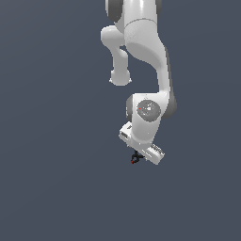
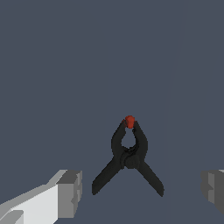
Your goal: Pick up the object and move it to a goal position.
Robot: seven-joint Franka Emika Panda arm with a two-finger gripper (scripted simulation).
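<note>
In the exterior view, a white robot arm (image 1: 141, 56) reaches down over a plain dark grey floor (image 1: 52, 188), its gripper (image 1: 140, 155) just above a tiny black object (image 1: 135, 159) with a red speck. In the wrist view, the object is a black spring clamp (image 2: 127, 157) with a red tip (image 2: 130, 121) and two splayed handles, lying on the floor between grey fingertips (image 2: 70, 192) spread wide, touching neither. This looks like the approach; next, descend and close across the clamp
</note>
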